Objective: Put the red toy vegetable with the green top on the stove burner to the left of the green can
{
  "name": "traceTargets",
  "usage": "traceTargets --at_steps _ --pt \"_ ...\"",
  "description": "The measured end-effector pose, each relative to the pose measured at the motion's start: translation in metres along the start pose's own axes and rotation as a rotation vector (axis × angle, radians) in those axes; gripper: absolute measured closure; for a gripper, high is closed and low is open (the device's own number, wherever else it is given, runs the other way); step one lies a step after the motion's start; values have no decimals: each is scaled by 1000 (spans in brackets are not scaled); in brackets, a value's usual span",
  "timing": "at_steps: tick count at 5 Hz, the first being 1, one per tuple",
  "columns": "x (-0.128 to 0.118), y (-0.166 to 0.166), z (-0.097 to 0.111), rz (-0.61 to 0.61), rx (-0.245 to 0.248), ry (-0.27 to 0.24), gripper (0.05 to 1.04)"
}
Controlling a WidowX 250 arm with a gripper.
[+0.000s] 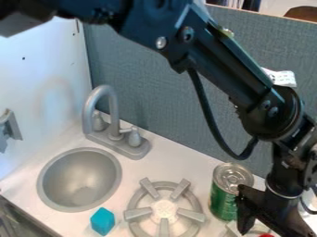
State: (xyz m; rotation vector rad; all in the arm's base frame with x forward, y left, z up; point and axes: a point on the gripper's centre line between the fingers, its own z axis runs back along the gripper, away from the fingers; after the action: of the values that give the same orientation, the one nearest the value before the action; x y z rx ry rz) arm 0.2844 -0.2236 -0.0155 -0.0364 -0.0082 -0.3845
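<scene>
Can upright, gripper beside it, nothing seen lifted.
Your green can (224, 203) stands on the surface (197, 172), near the burner (164, 209); you have the gripper (270, 227) just beside it at lower right, jaws apart, nothing seen clamped; contact with the can, can't tell. A red thing (266, 235) peeks in at the bottom edge near the jaws, mostly cut off, so you can't tell what it is. Progress, your best read: early, approach made, no hold taken; any grasp, lift or placing is left. Further out, you have the blue block (103, 221) between burner and sink (60, 178), on the surface, with the faucet (114, 120) behind the sink.
</scene>
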Motion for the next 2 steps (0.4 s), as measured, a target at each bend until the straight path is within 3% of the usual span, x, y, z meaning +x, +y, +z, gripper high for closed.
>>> traceTargets --at_steps 1,2 --pt "-7 2 -14 3 11 40 83" --pt "-3 5 -14 9 30 25 83"
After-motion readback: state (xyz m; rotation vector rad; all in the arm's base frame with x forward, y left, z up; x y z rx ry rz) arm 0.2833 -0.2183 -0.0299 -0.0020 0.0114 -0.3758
